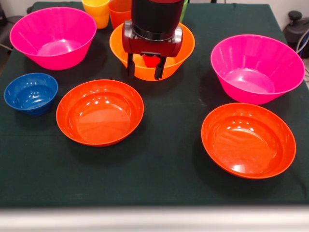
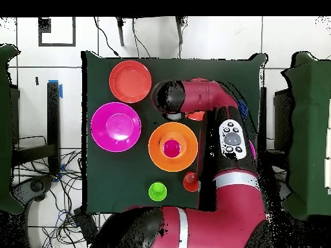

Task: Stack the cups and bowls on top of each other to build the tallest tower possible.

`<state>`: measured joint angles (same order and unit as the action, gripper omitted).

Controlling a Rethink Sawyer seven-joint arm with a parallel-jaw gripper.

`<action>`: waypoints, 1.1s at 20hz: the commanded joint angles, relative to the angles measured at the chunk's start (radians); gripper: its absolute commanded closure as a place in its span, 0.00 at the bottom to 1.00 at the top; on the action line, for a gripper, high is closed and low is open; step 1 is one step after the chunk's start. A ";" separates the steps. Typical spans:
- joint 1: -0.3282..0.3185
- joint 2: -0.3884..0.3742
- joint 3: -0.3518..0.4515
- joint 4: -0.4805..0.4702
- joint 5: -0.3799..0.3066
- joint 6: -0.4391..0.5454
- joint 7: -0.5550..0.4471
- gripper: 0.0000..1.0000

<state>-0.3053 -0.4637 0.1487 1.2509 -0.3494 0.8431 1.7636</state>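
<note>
Checking in from my remote seat: honestly the tower has barely started, going by what I see. The pincer [image 1: 145, 67] hangs just in front of the large orange bowl [image 1: 179, 54] at the far middle of the table [image 1: 159, 188], its two fingers [image 1: 130, 67] spread with something red [image 1: 151, 61] showing between them. I think that's the red cup sitting in or going into the bowl, but I can't tell if the fingers actually touch it. From overhead, a small round thing sits in the middle of that bowl, though it reads pinkish there.

Everything else looks unstacked to me:
- two large pink bowls, one on the picture's left [image 1: 53, 36] and one on the right [image 1: 257, 67] in the front view
- two shallow red-orange bowls, left [image 1: 100, 112] and right [image 1: 248, 140], nearer the camera
- the small blue bowl [image 1: 30, 93] by the left edge, on its own
- the yellow cup [image 1: 96, 10] and orange cup [image 1: 118, 13] behind the orange bowl, close together
- the green cup [image 2: 158, 191], standing alone in the overhead view

So my read is one piece in at best, with nearly everything left.

The pieces are all glossy plastic and open side up; I'd guess slippery.
</note>
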 commanded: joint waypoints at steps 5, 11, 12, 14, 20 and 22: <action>0.066 -0.143 0.034 0.105 0.033 0.053 0.007 0.00; 0.052 0.003 0.058 0.003 -0.014 -0.026 -0.052 0.00; 0.048 0.011 0.063 -0.006 -0.016 -0.023 -0.067 0.00; 0.038 0.020 0.076 -0.020 -0.016 0.001 -0.104 0.00; 0.034 0.039 0.097 -0.102 -0.001 0.095 -0.147 0.00; 0.028 0.048 0.101 -0.103 0.002 0.087 -0.150 0.00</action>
<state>-0.2605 -0.5022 0.1431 1.2101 -0.3346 0.8436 1.7636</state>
